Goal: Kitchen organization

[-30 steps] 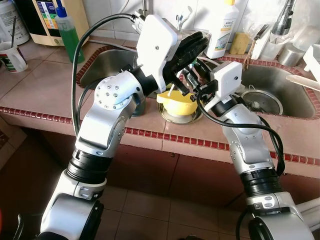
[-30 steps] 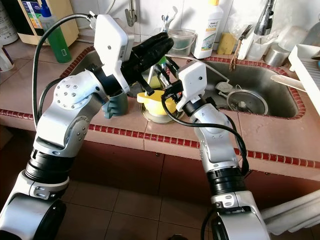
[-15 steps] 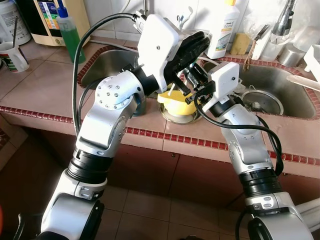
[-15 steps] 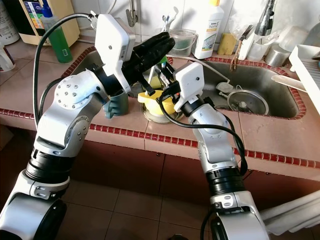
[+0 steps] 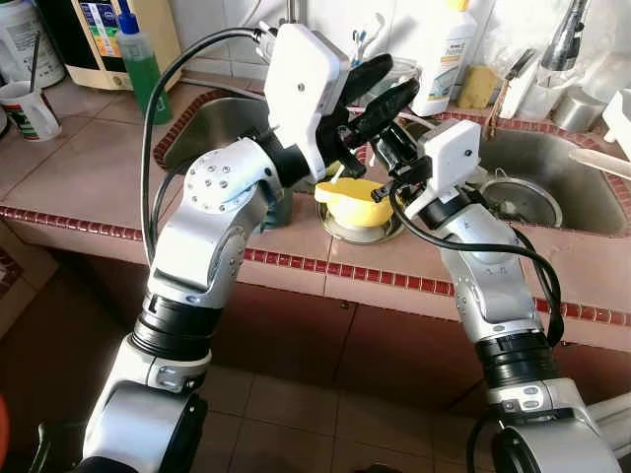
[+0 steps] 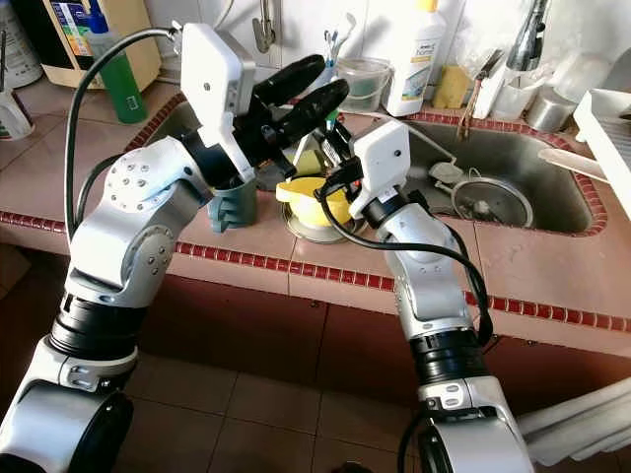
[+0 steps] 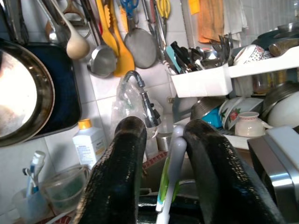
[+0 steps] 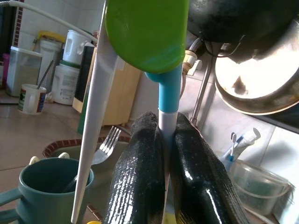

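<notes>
Right gripper [image 8: 163,154] clamped on a green-and-blue utensil [image 8: 154,42] at frame centre, above the yellow bowl [image 5: 352,200]
Left gripper [image 7: 163,154] spread, white-green handle [image 7: 169,172] between; both look light, stiff, slick plastic — pinch mid-handle

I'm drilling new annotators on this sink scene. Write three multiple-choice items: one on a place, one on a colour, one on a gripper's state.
1. Where does the yellow bowl sit?
A. on the counter ledge between the two sink basins
B. inside the right sink basin
C. on the floor

2. What colour is the mug beside that bowl?
A. red
B. dark teal
C. white

3. How do the right gripper fingers stand?
A. spread wide, holding nothing
B. shut on a blue-handled utensil
C. shut on the mug

Answers: 1 A, the bowl rests on the tiled ledge, a basin on each side. 2 B, the right eye view shows it teal. 3 B, the right wrist view shows both fingers pinching the blue-handled utensil.
</notes>
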You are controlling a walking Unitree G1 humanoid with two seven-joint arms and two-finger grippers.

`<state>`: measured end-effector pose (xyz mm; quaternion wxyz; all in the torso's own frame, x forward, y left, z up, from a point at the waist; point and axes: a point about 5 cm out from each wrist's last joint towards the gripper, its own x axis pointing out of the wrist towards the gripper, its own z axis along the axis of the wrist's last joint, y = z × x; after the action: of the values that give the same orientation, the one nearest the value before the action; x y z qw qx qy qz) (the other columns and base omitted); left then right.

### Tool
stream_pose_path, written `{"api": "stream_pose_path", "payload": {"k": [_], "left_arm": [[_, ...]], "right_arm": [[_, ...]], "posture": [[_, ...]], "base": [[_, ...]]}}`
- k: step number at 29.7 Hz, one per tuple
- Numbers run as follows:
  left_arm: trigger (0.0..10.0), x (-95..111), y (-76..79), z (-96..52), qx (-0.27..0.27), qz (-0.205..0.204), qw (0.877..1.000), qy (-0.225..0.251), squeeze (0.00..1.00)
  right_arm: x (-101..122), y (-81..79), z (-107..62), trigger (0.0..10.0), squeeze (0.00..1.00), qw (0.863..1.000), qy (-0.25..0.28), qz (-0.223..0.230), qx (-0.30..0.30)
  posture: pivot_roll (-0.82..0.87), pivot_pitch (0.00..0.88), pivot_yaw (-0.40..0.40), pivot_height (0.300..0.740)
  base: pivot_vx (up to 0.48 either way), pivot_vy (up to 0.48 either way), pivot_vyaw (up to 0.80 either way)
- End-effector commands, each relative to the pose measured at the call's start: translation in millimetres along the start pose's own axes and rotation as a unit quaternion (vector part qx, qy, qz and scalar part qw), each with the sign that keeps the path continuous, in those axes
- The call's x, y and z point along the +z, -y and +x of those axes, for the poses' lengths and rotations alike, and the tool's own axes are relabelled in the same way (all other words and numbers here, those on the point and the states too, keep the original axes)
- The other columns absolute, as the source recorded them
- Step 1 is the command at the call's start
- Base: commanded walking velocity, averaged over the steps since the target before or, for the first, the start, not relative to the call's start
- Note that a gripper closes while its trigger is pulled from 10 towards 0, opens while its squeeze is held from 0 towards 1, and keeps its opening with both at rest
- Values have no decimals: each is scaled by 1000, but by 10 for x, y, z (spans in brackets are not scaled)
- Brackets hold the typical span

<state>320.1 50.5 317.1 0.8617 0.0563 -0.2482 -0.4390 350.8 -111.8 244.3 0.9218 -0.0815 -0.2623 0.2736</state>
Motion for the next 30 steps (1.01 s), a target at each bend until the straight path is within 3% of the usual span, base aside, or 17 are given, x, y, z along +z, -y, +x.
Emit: {"api": "stream_pose_path", "payload": {"k": [1,18,25,26,28,29,30], "left_arm": [[10000,36,-35,5,9,0,1000,1,1000],[10000,106,-57,-49,22,-31,999,12,1000],[10000,-30,-174,-96,84,-35,996,-23,1000],[10000,-103,-236,-128,115,-35,992,-41,471],[10000,-136,-262,-143,128,-36,990,-49,471],[10000,-223,-317,-197,157,-41,985,-62,0],[10000,-288,-345,-230,173,-42,981,-76,0]], "right_arm": [[36,60,-6,0,0,1000,6,2,-17],[16,204,-64,0,0,996,2,-1,-94],[55,331,-127,314,0,985,5,-5,-173],[66,365,-156,5961,0,981,5,-10,-195],[70,379,-170,5961,0,979,4,-13,-204],[84,417,-209,10000,0,973,7,-11,-230],[92,426,-228,10000,0,972,8,-8,-237]], "posture": [[-172,57,-9,732],[-166,53,-10,732],[-167,41,-12,732],[-167,41,-12,732],[-167,37,-12,732],[-167,34,-10,732],[-169,31,-9,732]], "base": [[0,0,0],[0,0,0],[0,0,0],[0,0,0],[0,0,0],[0,0,0],[0,0,0]]}}
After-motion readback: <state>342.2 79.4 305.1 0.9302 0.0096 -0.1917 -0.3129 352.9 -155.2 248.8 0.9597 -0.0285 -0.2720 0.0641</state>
